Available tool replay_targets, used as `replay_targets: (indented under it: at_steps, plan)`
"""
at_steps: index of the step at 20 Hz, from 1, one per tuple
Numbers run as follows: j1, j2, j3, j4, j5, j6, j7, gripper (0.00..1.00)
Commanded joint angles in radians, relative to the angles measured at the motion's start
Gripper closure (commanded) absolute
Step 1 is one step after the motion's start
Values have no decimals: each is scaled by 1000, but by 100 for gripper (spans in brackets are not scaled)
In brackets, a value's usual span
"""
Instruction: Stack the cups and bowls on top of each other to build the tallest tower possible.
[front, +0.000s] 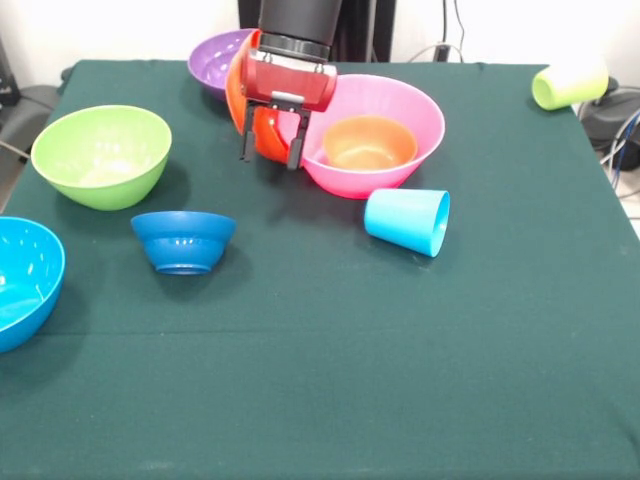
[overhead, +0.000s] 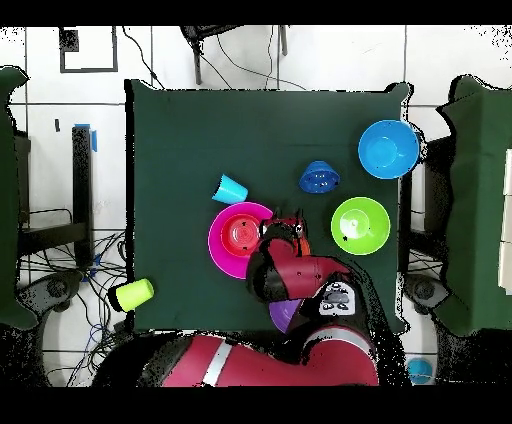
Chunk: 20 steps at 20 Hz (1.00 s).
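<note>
Bowls sit scattered and no tower exists yet; most pieces lie on their own across the green tabletop (front: 330, 380). Nearest the front-view camera, the large light blue bowl (front: 22, 280) sits at the left edge, with the small dark blue bowl (front: 183, 240) upright a little further in and the light blue cup (front: 408, 220) tipped on its side to the right. Beyond them stands the lime green bowl (front: 102, 155) at the left, and in the middle the large pink bowl (front: 400, 115) with the small orange bowl (front: 369, 142) nested inside it. The gripper (front: 272, 158) hangs just beside the pink bowl's left rim, its jaws open at the orange-red bowl (front: 262, 130), which is tipped on edge. Further back are the purple bowl (front: 215, 60) and, at the far right corner, the lime green cup (front: 568, 84) on its side. The step in hand looks like releasing the orange-red bowl; next it needs levelling and setting onto a chosen base.
</note>
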<state>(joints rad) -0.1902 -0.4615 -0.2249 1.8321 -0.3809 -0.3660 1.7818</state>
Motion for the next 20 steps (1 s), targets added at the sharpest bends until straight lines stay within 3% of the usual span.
replay_targets:
  at_steps: [1,20]
  plan:
    - [51,55,35,58,55,-33,183,0]
    - [172,68,-38,95,188,-56,222,0]
